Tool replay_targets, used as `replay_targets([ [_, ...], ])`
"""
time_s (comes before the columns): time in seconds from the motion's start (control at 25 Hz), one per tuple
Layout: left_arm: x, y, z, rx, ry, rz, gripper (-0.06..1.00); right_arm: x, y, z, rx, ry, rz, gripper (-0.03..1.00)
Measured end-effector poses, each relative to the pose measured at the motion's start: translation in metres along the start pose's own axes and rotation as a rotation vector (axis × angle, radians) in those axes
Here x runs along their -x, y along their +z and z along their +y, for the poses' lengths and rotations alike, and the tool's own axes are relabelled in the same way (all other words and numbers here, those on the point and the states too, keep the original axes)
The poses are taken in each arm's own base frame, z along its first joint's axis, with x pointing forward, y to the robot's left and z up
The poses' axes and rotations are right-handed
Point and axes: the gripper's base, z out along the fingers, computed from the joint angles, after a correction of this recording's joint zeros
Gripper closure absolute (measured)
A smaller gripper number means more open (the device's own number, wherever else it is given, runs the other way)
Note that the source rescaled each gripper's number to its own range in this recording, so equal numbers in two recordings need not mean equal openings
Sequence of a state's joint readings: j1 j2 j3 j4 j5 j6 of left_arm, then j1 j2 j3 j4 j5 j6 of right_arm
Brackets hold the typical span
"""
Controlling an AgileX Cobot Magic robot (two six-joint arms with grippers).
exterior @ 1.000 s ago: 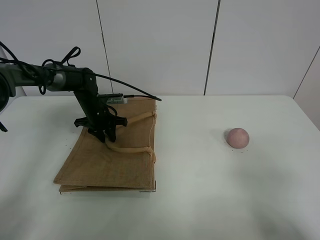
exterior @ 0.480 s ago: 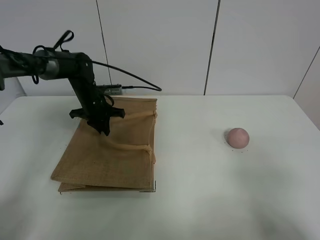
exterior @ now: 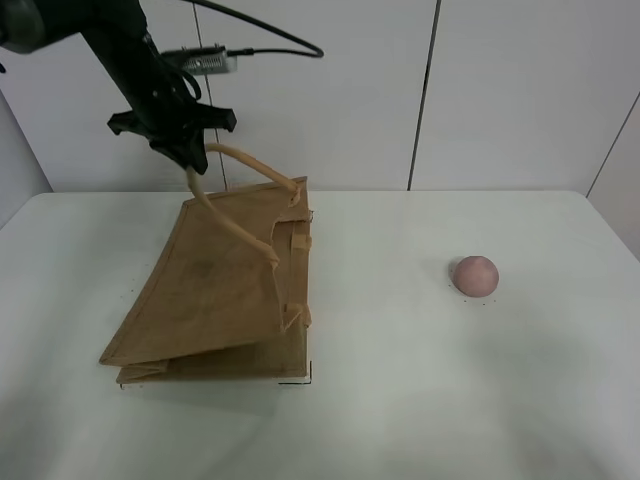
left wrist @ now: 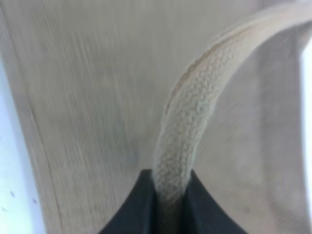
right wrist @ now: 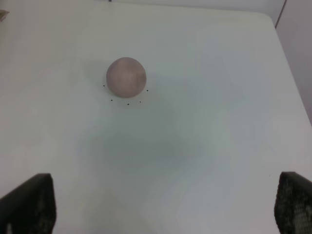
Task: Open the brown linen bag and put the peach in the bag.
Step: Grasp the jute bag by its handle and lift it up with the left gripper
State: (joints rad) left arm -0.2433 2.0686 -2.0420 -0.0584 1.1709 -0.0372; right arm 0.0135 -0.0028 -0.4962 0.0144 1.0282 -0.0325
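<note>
Exterior high view: the left gripper [exterior: 190, 165] holds one beige loop handle [exterior: 240, 160] above the brown linen bag [exterior: 215, 290]. The bag's upper panel slopes up toward the gripper, and its lower panel lies on the table [exterior: 420, 400]. The peach [exterior: 475, 275] rests on the table, well apart from the bag on the side where its handles are fixed.

Left wrist view: the jaws stand narrow, pinching the loop handle [left wrist: 187, 122] over the bag's coarse weave [left wrist: 87, 97].

Right wrist view: the right gripper [right wrist: 161, 204] is spread wide and empty, with the peach [right wrist: 126, 77] ahead of it.

Handling: the bag looks light and limp, so its mouth probably sags if released. The peach likely rolls and bruises. Grip it gently across its widest part.
</note>
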Motion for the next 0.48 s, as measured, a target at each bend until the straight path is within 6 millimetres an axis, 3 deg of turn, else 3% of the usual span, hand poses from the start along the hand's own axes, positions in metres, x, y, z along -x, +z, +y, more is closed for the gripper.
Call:
replay_targets([
  [0.48, -0.018, -0.11, -0.009, -0.014, 0.026, -0.239, 0.94, 0.0, 0.0, 0.0, 0.0, 0.0, 0.0, -0.03],
])
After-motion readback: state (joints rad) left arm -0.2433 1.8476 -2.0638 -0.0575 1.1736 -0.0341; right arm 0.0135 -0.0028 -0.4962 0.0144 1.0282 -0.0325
